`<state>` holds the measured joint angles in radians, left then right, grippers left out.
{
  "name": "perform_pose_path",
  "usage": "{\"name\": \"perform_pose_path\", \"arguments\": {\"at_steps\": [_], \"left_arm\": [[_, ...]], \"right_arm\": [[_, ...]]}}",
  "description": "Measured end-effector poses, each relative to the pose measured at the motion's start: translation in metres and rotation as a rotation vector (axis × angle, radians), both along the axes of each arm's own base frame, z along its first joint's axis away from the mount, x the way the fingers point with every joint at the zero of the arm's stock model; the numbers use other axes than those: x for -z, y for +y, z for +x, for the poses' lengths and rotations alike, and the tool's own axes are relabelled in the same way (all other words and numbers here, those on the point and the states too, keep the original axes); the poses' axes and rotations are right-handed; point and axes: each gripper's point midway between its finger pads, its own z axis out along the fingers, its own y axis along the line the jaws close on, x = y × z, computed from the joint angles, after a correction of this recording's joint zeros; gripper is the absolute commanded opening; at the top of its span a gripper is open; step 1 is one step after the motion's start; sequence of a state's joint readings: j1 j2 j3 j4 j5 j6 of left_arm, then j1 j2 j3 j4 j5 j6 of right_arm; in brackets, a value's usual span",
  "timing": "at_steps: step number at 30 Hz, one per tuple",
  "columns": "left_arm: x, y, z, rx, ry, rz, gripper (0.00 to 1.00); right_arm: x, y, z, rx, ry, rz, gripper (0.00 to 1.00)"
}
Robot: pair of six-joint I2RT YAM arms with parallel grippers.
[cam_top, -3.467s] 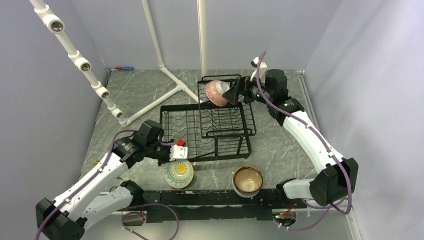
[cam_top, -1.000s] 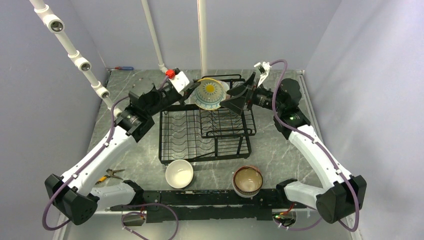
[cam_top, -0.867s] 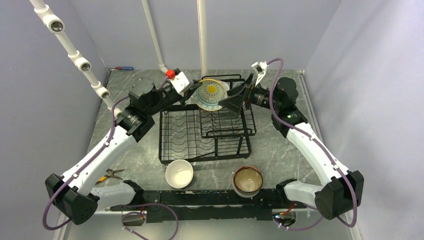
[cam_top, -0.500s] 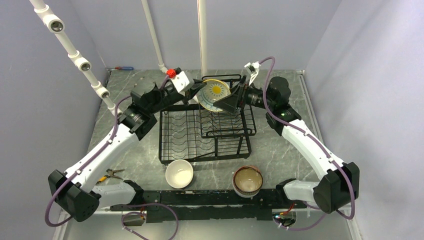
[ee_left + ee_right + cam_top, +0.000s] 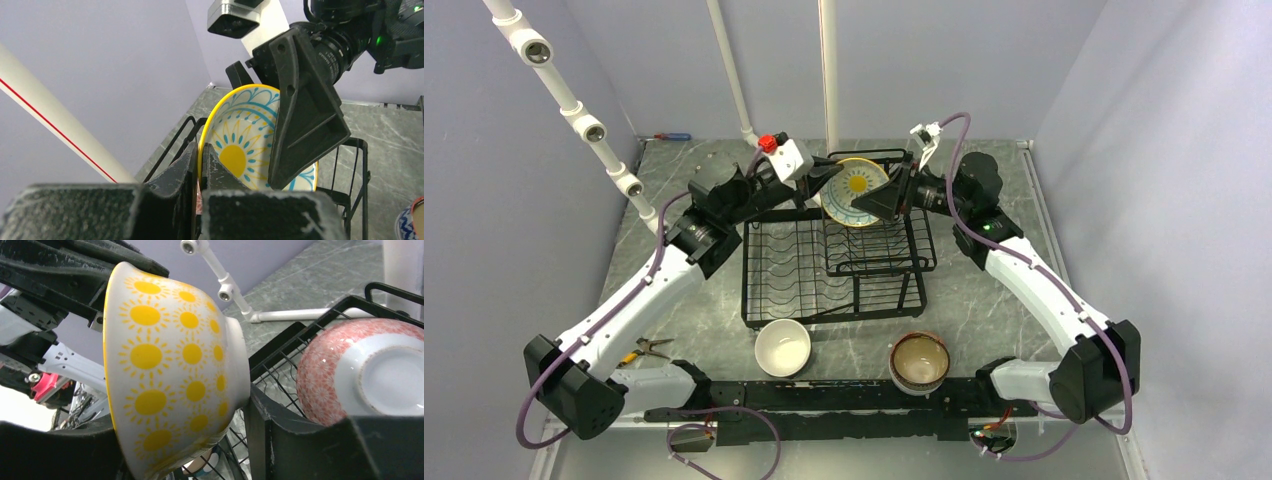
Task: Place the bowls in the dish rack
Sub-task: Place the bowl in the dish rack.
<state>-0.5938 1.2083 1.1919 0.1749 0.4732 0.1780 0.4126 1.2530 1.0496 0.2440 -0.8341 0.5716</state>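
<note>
- Left gripper (image 5: 822,181): fingers pressed together, pinching the rim of the yellow-dotted bowl (image 5: 860,186).
- Bowl held on edge in the air over the raised basket (image 5: 894,250) of the dish rack (image 5: 784,270), its sun-painted inside facing the left arm.
- Right gripper (image 5: 879,202): 1 finger across the bowl's mouth, 1 at its foot. Cannot tell whether it grips.
- Pink-patterned bowl (image 5: 325,370) lies in the basket, foot toward the right wrist camera.
- White bowl (image 5: 783,347) and brown-rimmed bowl (image 5: 919,360) sit on the table (image 5: 984,290), near the rack's front.
</note>
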Motion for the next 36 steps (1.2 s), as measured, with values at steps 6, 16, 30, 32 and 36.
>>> {"name": "perform_pose_path", "arguments": {"at_steps": [6, 16, 30, 32, 36], "left_arm": [[-0.006, -0.002, -0.002, 0.008, -0.011, -0.015, 0.03], [-0.006, -0.001, -0.001, -0.002, -0.007, -0.018, 0.03], [0.000, 0.000, 0.001, -0.010, 0.018, -0.020, 0.03], [0.000, -0.001, 0.000, -0.001, 0.023, -0.022, 0.03], [0.001, -0.002, -0.002, 0.009, 0.030, -0.024, 0.03]], "right_arm": [[0.002, 0.001, 0.001, 0.003, 0.003, -0.003, 0.00], [0.003, 0.001, 0.003, 0.018, -0.007, -0.011, 0.72], [-0.010, 0.002, 0.002, 0.006, -0.023, 0.003, 0.95], [-0.012, 0.003, 0.004, 0.005, -0.027, 0.006, 0.92], [-0.012, 0.005, 0.003, -0.012, -0.013, 0.010, 0.83]]}}
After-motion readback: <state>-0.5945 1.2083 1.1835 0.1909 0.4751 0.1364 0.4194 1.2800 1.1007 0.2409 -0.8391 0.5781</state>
